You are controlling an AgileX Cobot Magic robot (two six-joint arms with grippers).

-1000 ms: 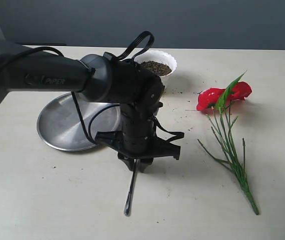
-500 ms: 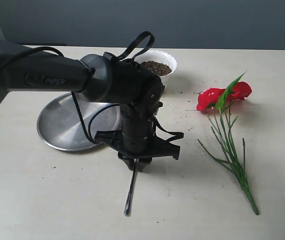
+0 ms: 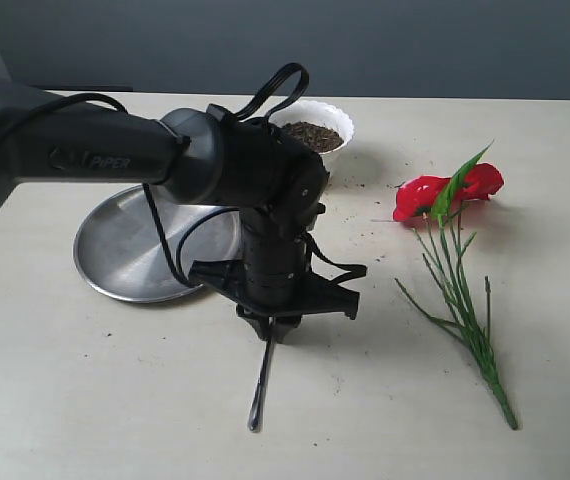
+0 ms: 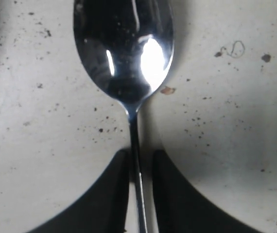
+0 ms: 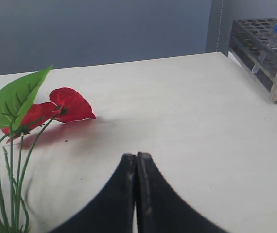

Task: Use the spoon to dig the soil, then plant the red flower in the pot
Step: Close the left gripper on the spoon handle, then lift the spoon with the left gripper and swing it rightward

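The slim shiny steel spoon (image 3: pixel 258 392) lies flat on the pale desk (image 3: pixel 85 400), in the near middle of the scene. Its long thin handle points to the near side. The left end effector (image 3: pixel 270 330) of the black arm stands over the far part of the spoon and hides the bowl in the exterior view.

In the left wrist view the oval bowl (image 4: pixel 124 48) faces up and mirrors the light. The two black fingers (image 4: pixel 172 204) of the left end effector (image 4: pixel 139 154) stand apart, one on each side of the handle. A thin strip of desk shows between the handle and each finger, so nothing is clamped.

The small white pot with the wavy rim (image 3: pixel 344 119) stands at the far middle of the desk, behind the arm. The dark brown crumbly soil (image 3: pixel 312 135) fills it. Dark crumbs are scattered on the desk near the pot and around the spoon. The flat round steel plate (image 3: pixel 125 250) lies to the left, partly under the arm.

The artificial red flower with one green leaf and thin green stems (image 3: pixel 417 196) lies on the right side of the desk, well apart from the pot, with the stems running to the near side.

The right end effector (image 5: pixel 136 158) has its fingers pressed together, holds nothing, and hangs above the desk near the flower (image 5: pixel 68 104). A metal tube rack (image 5: pixel 267 48) stands on the far side of it.
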